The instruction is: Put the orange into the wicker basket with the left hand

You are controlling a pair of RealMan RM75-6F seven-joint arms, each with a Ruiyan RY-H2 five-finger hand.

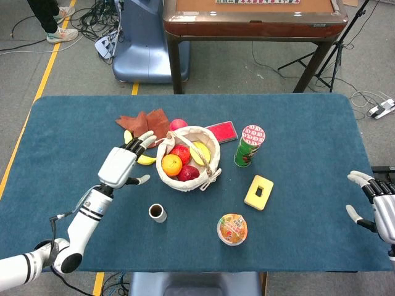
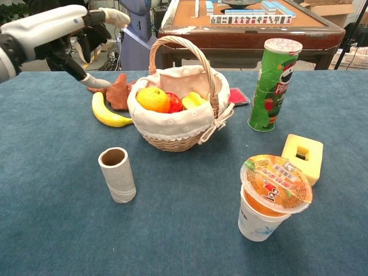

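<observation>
One orange [image 1: 171, 164], one basket [image 1: 185, 184]
</observation>
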